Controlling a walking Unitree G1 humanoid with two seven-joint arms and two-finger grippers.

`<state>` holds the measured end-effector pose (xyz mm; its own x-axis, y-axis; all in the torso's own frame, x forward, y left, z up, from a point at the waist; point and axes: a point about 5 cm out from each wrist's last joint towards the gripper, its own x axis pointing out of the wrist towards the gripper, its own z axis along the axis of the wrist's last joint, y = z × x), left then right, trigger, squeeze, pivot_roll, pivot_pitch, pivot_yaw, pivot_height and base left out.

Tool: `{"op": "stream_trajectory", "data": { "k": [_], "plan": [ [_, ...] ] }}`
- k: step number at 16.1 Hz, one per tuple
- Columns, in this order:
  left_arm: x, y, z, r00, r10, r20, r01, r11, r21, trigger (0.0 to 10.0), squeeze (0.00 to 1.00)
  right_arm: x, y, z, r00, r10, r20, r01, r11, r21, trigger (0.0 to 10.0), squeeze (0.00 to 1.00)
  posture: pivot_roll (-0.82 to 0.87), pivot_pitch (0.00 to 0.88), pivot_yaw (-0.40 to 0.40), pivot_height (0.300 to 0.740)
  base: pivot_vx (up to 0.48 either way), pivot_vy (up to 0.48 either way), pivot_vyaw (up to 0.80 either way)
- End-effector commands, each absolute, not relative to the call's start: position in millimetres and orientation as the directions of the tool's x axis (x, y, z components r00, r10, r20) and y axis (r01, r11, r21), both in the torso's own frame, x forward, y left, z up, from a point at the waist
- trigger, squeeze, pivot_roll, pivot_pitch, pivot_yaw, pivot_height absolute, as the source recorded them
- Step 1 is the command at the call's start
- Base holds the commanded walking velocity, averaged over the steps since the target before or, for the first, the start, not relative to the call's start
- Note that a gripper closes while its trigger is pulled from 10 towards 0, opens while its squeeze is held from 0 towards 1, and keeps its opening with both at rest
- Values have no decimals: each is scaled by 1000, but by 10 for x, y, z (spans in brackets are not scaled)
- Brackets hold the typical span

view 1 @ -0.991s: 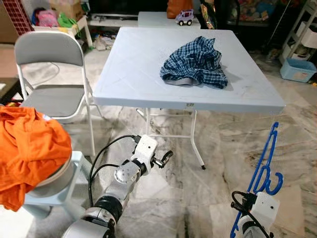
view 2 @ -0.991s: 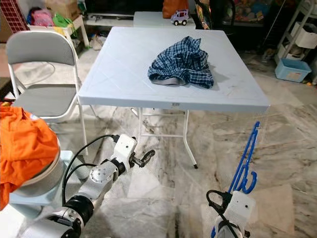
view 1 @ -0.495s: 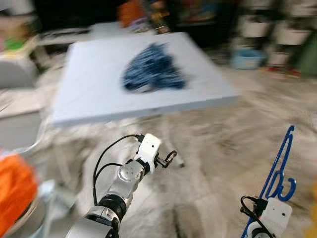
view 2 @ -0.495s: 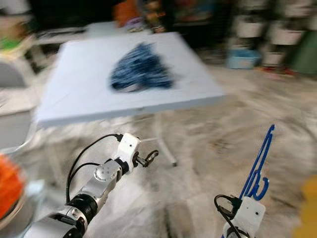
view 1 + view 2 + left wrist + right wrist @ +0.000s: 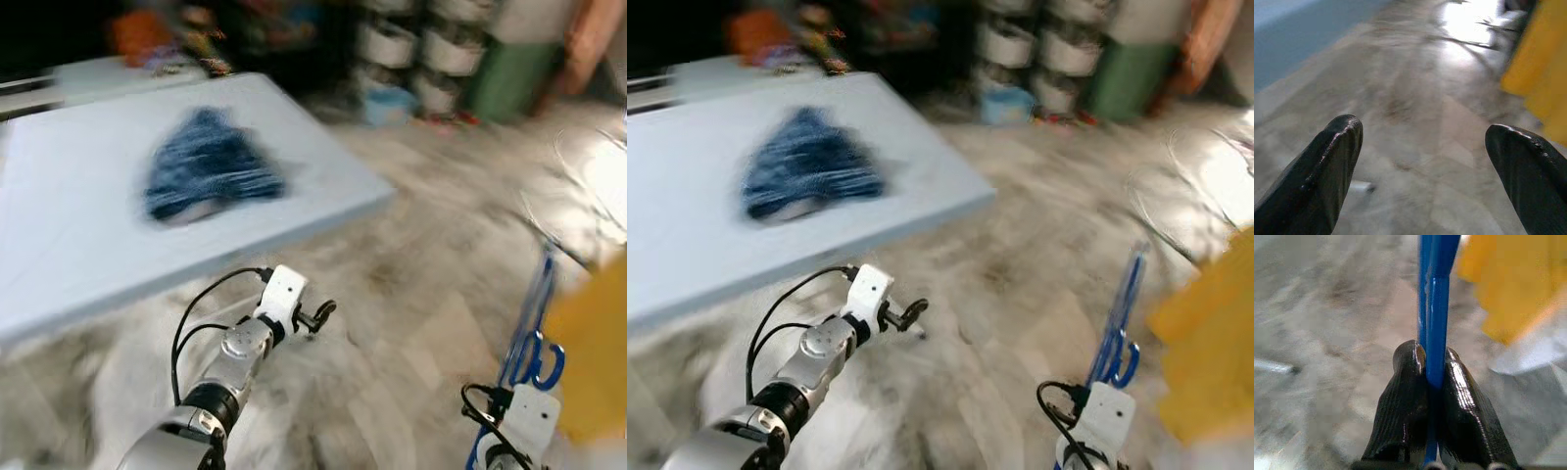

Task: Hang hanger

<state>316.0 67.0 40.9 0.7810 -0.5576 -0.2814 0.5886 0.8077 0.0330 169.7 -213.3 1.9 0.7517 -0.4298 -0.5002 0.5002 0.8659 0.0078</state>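
Observation:
A blue hanger [image 5: 532, 323] stands upright at the lower right, its hook near the bottom by my wrist. My right gripper [image 5: 1430, 355] is shut on the hanger's blue bar [image 5: 1437, 308], with a black finger pressed against each side. My left gripper [image 5: 318, 315] is held out low over the marble floor in front of the table. Its two fingers [image 5: 1332, 161] stand wide apart with nothing between them. The eye views are blurred.
A pale blue table [image 5: 59, 255] carries a crumpled blue plaid cloth [image 5: 211, 171] at the left. Yellow fabric [image 5: 588, 343] hangs close at the right edge, beside the hanger. Stacked containers [image 5: 431, 49] and clutter line the back. Marble floor [image 5: 411, 294] lies between.
The whole picture has swung to the left, so the camera turned. The chair and orange cloth have left the picture; yellow fabric has come in on the right. Both arms have moved.

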Motion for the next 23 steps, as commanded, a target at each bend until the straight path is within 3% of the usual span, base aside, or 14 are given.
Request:
{"op": "stream_trajectory", "data": {
  "k": [1,6,10,13,16,19,23],
  "plan": [
    [3134,533,421,755,-593,-281,624,781,30,10000,0,1679,-2216,50,740,-462,-489,525,851,-11,10000,0,-47,22,-9,740,349,0,-800],
    [3097,529,350,741,-585,-330,628,777,31,10000,0,1680,-2189,34,738,-455,-499,520,854,-10,10000,0,-45,23,-16,740,192,0,-795],
    [3068,645,274,798,-499,-338,548,834,61,10000,0,1737,-2144,24,762,-398,-511,462,887,-2,10000,0,8,26,-81,740,0,0,0],
    [2995,979,140,873,-335,-354,399,909,124,10000,0,1929,-2084,4,803,-284,-524,326,945,-12,10000,0,92,36,-150,740,0,0,0],
    [2955,1160,80,894,-258,-367,330,932,148,10000,0,1991,-2047,-7,809,-255,-529,294,956,-11,10000,0,108,37,-163,740,0,0,0],
    [2928,1150,60,878,-292,-379,361,924,125,10000,0,1981,-2032,-29,804,-255,-537,298,955,-7,10000,0,97,40,-146,740,0,0,0],
    [2983,1005,121,839,-388,-381,453,886,96,10000,0,1895,-2025,-83,787,-285,-548,343,939,4,10000,0,64,31,-100,740,0,-124,-777]
  ]
}}
